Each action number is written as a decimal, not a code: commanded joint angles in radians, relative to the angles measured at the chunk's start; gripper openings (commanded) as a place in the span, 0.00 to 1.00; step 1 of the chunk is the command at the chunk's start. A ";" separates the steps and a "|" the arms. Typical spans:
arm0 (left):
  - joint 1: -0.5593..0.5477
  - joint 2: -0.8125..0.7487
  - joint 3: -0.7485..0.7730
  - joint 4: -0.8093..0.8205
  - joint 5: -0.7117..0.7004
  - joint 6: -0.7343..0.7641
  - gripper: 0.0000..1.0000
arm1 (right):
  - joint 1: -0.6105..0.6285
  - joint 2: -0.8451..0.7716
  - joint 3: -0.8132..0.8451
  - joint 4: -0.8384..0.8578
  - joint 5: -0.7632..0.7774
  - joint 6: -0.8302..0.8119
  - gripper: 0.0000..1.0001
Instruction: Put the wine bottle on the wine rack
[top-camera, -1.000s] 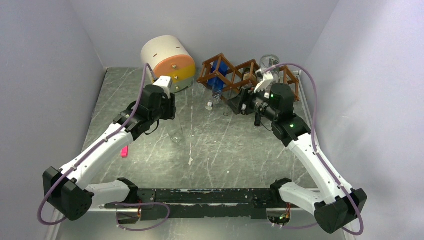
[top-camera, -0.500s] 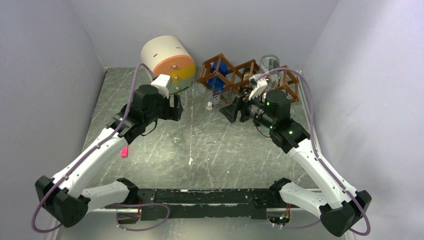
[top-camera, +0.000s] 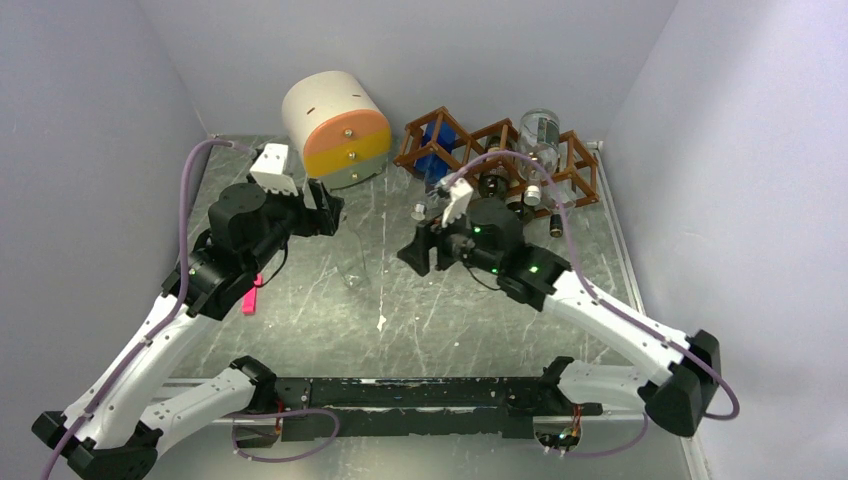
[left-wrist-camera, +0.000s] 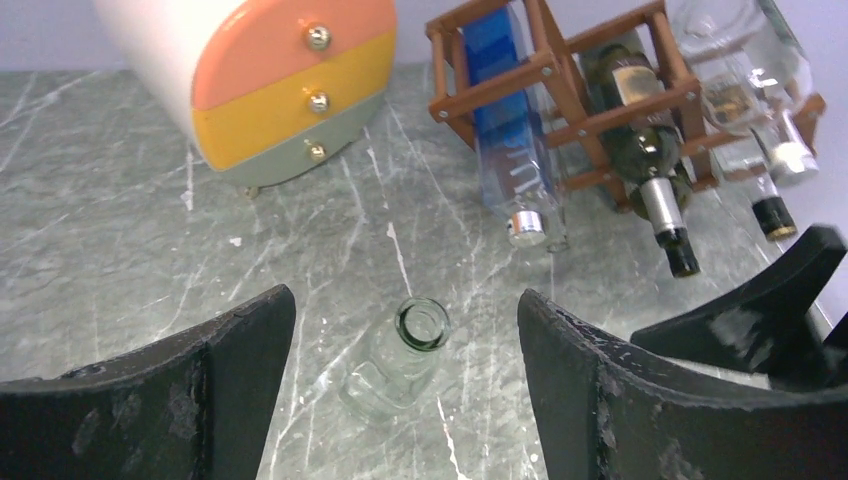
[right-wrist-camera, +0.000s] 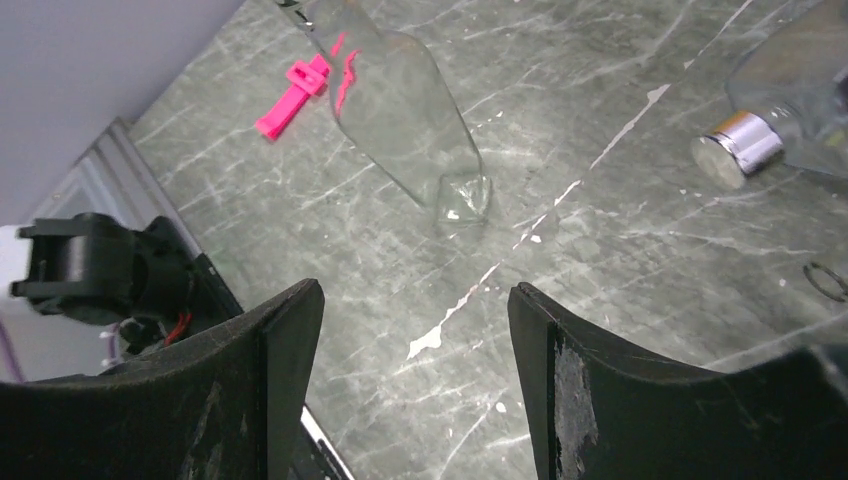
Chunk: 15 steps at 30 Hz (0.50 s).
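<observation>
A clear, empty wine bottle (top-camera: 352, 262) stands upright on the grey table, free of both grippers. The left wrist view looks down on its open mouth (left-wrist-camera: 421, 326). My left gripper (top-camera: 326, 207) hangs open just behind and left of it, jaws wide apart (left-wrist-camera: 405, 295). My right gripper (top-camera: 420, 250) is open to the bottle's right with only bare table between its fingers (right-wrist-camera: 415, 290); its view has the bottle (right-wrist-camera: 400, 110) ahead. The reddish-brown wine rack (top-camera: 468, 148) stands at the back right, holding a blue bottle (left-wrist-camera: 505, 120), a dark bottle (left-wrist-camera: 640, 130) and a clear one (left-wrist-camera: 740, 60).
A round cream drawer unit (top-camera: 335, 125) with orange and yellow fronts sits at the back, left of the rack. A pink clip (top-camera: 249, 303) lies under the left arm. A small white cap (top-camera: 417, 211) rests before the rack. Walls close in left, right and behind.
My left gripper opened, let go of the clear bottle and drew back to the left. The right arm swung away from the rack toward the table's middle.
</observation>
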<state>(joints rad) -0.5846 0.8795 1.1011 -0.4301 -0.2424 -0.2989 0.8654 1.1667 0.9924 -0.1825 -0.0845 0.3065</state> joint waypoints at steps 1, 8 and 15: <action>-0.004 -0.008 0.013 -0.005 -0.128 -0.047 0.85 | 0.099 0.118 0.103 0.071 0.174 -0.028 0.72; -0.003 -0.035 -0.001 -0.037 -0.266 -0.127 0.85 | 0.164 0.299 0.231 0.147 0.237 -0.063 0.73; -0.004 -0.091 -0.029 -0.104 -0.414 -0.213 0.85 | 0.176 0.439 0.347 0.163 0.247 -0.132 0.74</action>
<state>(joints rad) -0.5846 0.8246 1.0931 -0.4877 -0.5373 -0.4435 1.0328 1.5406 1.2633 -0.0612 0.1184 0.2337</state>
